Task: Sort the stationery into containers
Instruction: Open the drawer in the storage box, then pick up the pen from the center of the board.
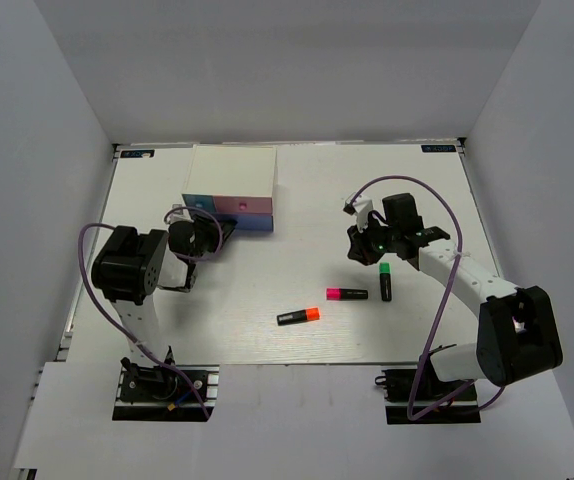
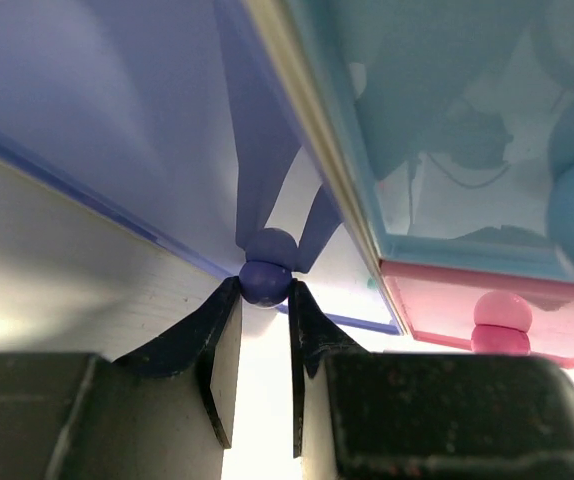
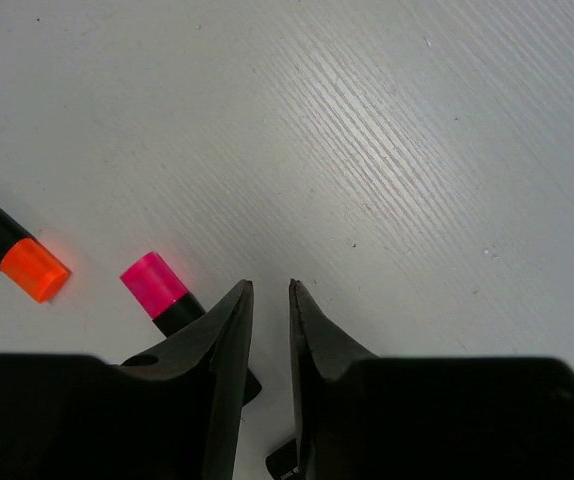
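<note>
- Top view: the box (image 1: 232,170) sits at the back left of the table (image 1: 297,200), drawer fronts facing us. The left gripper (image 1: 225,230) is right up against those fronts. The right gripper (image 1: 355,252) hangs over bare table, well away from the box.
- Same view: three highlighters lie loose in the middle. The orange highlighter (image 1: 298,316) is nearest us, the pink highlighter (image 1: 347,294) is just past it, and the green highlighter (image 1: 385,280) is beside the right arm. None of them touch.
- Left wrist: the fingertips (image 2: 217,340) are pinched onto the blue knob (image 2: 265,275) of the blue drawer (image 2: 117,120), one pad on each side. The light-blue drawer (image 2: 447,130) and the pink drawer (image 2: 447,305) with its pink knob (image 2: 502,320) sit off to the right.
- Right wrist: the fingertips (image 3: 222,350) are only a sliver apart with nothing between them. The pink one lies just left of them, its black body running under the left finger. The orange one is further left.
</note>
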You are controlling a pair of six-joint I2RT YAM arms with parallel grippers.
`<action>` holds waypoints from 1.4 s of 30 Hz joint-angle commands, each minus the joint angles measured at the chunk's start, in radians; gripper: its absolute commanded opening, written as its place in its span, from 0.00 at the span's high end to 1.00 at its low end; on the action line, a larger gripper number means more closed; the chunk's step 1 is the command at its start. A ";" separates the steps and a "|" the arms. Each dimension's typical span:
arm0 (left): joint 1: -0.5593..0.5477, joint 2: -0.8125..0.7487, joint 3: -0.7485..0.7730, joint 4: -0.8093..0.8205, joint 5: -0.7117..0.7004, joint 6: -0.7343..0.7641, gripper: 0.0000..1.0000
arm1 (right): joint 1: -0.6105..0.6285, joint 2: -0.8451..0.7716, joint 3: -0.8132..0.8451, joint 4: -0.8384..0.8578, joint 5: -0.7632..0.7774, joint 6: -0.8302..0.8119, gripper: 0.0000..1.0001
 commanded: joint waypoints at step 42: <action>-0.015 -0.773 -0.260 -0.772 0.041 0.299 0.19 | 0.041 0.066 -0.094 -0.148 -0.161 -0.456 0.30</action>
